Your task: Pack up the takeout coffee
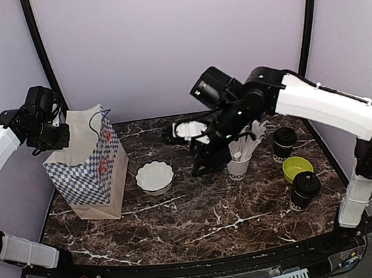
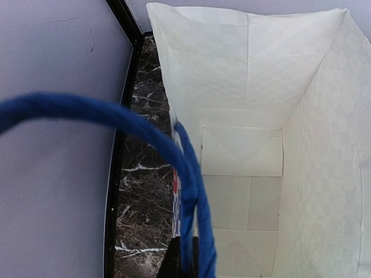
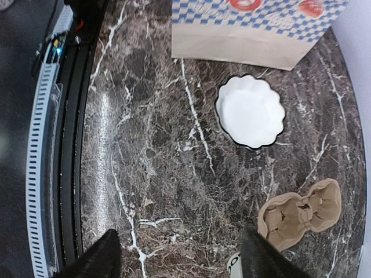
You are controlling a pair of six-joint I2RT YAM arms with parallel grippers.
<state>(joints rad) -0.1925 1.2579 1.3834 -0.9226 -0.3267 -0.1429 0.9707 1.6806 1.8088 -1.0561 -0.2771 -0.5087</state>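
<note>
Left gripper: jaws pinching the paper bag by its blue handle. Right gripper: jaws spread, cup carrier just beside one finger; far black cup and near black cup well apart from both.

At the left of the desk, standing upright, a bag. Just right of it, near but apart, a dish. Behind and right of the dish, lying flat, a cup carrier. Just before the carrier, a cup of straws. Further right, a rear coffee cup. By the right edge, closer to the front, a front coffee cup. Between those two, close against both, a bowl.
</note>
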